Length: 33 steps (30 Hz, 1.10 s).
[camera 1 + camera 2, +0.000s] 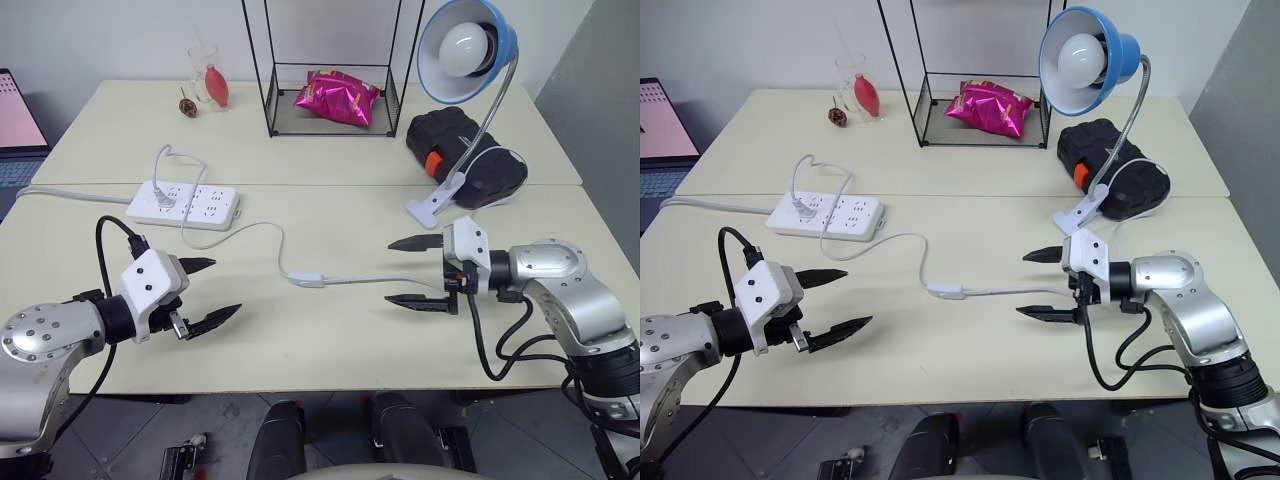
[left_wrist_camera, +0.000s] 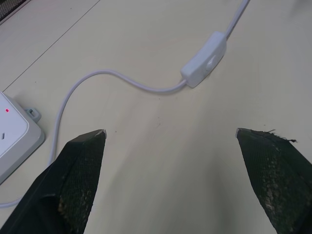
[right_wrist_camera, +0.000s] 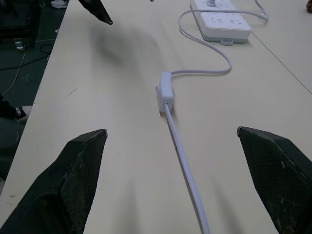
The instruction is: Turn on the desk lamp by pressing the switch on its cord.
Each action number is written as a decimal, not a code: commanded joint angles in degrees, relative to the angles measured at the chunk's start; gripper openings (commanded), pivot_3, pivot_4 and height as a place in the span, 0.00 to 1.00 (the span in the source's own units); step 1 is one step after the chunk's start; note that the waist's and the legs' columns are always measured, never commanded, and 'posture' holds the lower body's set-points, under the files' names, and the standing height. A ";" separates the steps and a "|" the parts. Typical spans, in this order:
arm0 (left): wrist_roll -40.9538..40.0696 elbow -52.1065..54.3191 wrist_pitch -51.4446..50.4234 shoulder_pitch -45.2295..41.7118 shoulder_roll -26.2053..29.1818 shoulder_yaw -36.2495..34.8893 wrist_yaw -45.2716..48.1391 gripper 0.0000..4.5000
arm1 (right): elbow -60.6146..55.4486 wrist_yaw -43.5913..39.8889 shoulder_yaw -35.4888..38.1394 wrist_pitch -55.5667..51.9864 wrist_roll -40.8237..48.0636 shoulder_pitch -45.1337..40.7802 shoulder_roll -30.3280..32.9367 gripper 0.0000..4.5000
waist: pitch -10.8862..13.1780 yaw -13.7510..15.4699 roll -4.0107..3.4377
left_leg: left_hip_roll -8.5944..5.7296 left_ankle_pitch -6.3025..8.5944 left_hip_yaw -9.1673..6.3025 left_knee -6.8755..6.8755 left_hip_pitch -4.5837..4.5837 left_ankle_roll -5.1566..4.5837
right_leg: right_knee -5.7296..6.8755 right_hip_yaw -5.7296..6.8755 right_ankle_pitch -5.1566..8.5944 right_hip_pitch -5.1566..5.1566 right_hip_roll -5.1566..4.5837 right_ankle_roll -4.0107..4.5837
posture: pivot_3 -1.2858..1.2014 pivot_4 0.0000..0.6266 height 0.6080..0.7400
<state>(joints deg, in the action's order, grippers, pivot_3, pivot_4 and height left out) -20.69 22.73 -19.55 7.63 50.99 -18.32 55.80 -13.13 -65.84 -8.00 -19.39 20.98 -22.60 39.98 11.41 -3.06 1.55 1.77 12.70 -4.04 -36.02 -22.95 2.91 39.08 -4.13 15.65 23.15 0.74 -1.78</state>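
- One lamp (image 1: 466,50) stands at the table's (image 1: 330,340) far right, blue shade tilted, white bulb unlit, its clip base resting on the tabletop.
- One cord (image 1: 262,238) runs from the lamp base across the table to the one power strip (image 1: 184,204).
- One switch (image 1: 307,279) lies on its side on the table, midway along the cord, between the two grippers and touched by neither.
- Two grippers: the left gripper (image 1: 208,292) hovers left of the switch with its fingers spread wide, holding nothing.
- The right gripper (image 1: 413,272) hovers right of the switch, fingers also spread wide and empty, the cord passing beneath it.
- One wire rack (image 1: 330,70) at the back holds one pink snack bag (image 1: 336,97); its print is too small to read.
- One clear glass (image 1: 205,70) at the back left holds a red object.
- One black case (image 1: 465,150) with an orange latch sits behind the lamp base.
- One red light glows on the power strip.
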 commanded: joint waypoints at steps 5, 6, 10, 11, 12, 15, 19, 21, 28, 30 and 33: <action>-1.51 2.45 -1.74 -0.13 0.60 -1.45 -1.15 0.99 | -1.15 0.35 0.35 0.64 0.03 -0.98 -0.33 1.00 | 0.00 0.00 0.00 | 0.00 0.00 0.00 0.00 0.00 0.00 | 0.00 0.00 0.00 0.00 0.00 0.00 | 0.52 0.24 1.00; -1.76 2.76 -2.09 -0.05 0.36 -1.58 -1.42 0.99 | -1.12 0.35 0.09 0.93 -0.49 -0.94 -0.19 1.00 | 0.00 -0.01 0.00 | 0.00 0.00 0.00 0.00 0.00 0.00 | 0.00 0.00 0.00 0.00 0.00 0.00 | 0.52 0.24 1.00; -1.88 3.76 -2.15 0.92 0.43 -1.31 -0.86 0.99 | -0.87 0.62 -0.33 0.97 -1.64 -0.91 -0.19 1.00 | 0.00 -0.01 0.00 | 0.00 0.00 0.00 0.00 0.00 0.00 | 0.00 -0.01 0.00 0.00 0.00 0.00 | 0.52 0.24 1.00; -2.66 3.95 -1.94 1.49 1.06 -1.28 0.87 0.99 | -0.88 0.69 -0.25 0.52 -1.49 -1.09 -0.36 1.00 | 0.00 -0.01 0.00 | 0.00 0.00 0.00 0.00 0.00 0.00 | 0.00 0.00 0.00 0.00 0.00 0.00 | 0.52 0.24 1.00; -4.81 3.91 -2.94 1.53 1.31 -1.92 2.38 0.99 | -0.92 0.79 -0.23 0.10 -1.38 -1.29 -0.47 1.00 | 0.00 -0.02 0.00 | 0.00 0.00 0.00 0.00 0.00 0.00 | 0.00 0.00 0.00 0.00 0.00 0.00 | 0.52 0.24 1.00; -6.28 2.78 -2.89 0.58 1.29 -3.04 3.07 0.99 | -0.96 1.10 -0.16 -0.61 -1.17 -1.63 -0.59 1.00 | 0.00 -0.01 0.00 | 0.00 0.00 0.00 0.00 0.01 0.00 | 0.00 0.01 0.00 0.00 0.00 0.00 | 0.52 0.24 1.00; -4.13 1.20 -1.03 0.47 2.02 -2.60 2.96 0.99 | -1.20 1.19 -0.29 -1.40 -0.95 -1.99 -0.70 1.00 | 0.00 -0.01 0.00 | 0.00 0.00 0.00 -0.01 0.01 0.00 | 0.00 0.00 0.00 0.00 0.00 0.00 | 0.52 0.24 1.00; -3.96 0.88 -0.51 0.26 2.12 -2.71 2.89 0.99 | -1.37 1.33 -0.41 -1.96 -0.88 -2.37 -0.94 1.00 | 0.00 0.00 0.00 | 0.00 0.00 0.00 -0.01 0.01 0.00 | 0.00 0.00 0.00 0.00 0.00 0.00 | 0.52 0.24 1.00; -3.64 0.80 0.96 2.78 3.83 -3.07 6.23 0.99 | -1.49 3.87 -4.00 -6.19 -3.29 -5.77 -3.04 1.00 | 0.00 -0.25 0.00 | 0.01 0.00 0.01 0.00 0.01 0.00 | 0.00 -0.01 0.00 0.01 0.00 0.01 | 0.52 0.24 1.00; -3.12 0.34 1.68 2.72 4.11 -2.98 6.36 0.99 | -0.99 4.61 -6.26 -7.85 -4.19 -7.36 -4.37 1.00 | 0.00 -0.20 -0.01 | 0.01 0.00 0.00 0.01 0.01 0.00 | 0.01 0.00 0.01 0.02 0.00 0.02 | 0.52 0.24 1.00; -3.16 0.05 1.59 1.86 4.19 -2.69 6.44 0.99 | 0.22 4.95 -8.81 -9.03 -5.23 -9.34 -6.33 1.00 | 0.00 -0.19 -0.01 | 0.01 0.00 -0.01 0.00 0.01 0.00 | 0.01 0.01 0.01 0.02 0.00 0.03 | 0.52 0.24 1.00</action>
<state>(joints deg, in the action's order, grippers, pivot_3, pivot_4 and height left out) -23.84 22.37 -18.81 10.35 54.28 -19.74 61.99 -12.52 -61.19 -15.94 -27.72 16.38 -30.62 34.17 11.41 -3.25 1.54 1.78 12.70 -4.05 -36.02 -22.94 2.91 39.09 -4.12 15.66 23.18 0.74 -1.76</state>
